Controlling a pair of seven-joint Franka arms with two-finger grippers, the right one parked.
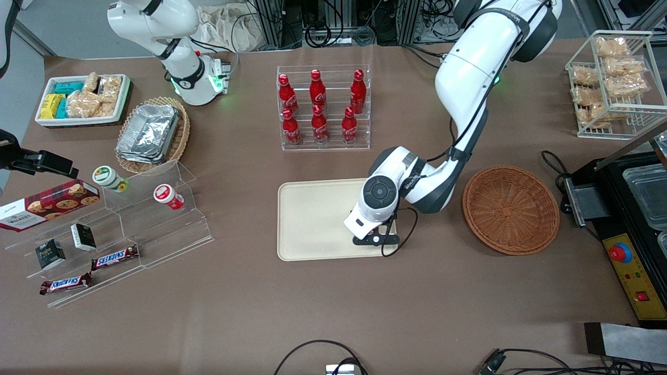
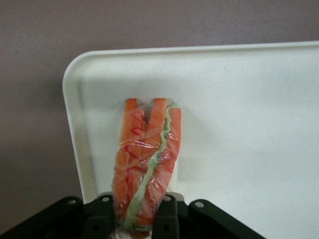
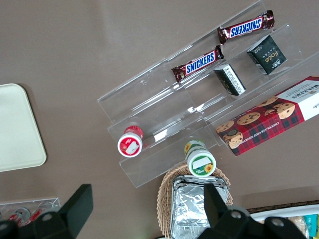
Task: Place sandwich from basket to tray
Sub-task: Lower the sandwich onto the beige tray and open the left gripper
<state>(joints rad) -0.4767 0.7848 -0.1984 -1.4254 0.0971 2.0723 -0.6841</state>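
My left gripper (image 1: 376,237) hangs low over the cream tray (image 1: 312,219), at the tray's corner nearest the front camera on the basket's side. In the left wrist view the gripper (image 2: 137,219) is shut on the sandwich (image 2: 147,154), a wrapped wedge with orange and pale green layers. Its black fingers (image 2: 169,216) press both sides of the sandwich. The sandwich points out over the tray's surface (image 2: 239,124) near a rounded corner. I cannot tell whether it touches the tray. In the front view the wrist hides the sandwich. The reddish-brown basket (image 1: 510,208) beside the tray holds nothing.
A clear rack of red cola bottles (image 1: 323,109) stands farther from the front camera than the tray. A clear stepped stand (image 1: 120,229) with snacks, a tan basket of foil containers (image 1: 151,133) and a white bin (image 1: 83,99) lie toward the parked arm's end. A wire rack (image 1: 609,78) and a black machine (image 1: 635,219) lie toward the working arm's end.
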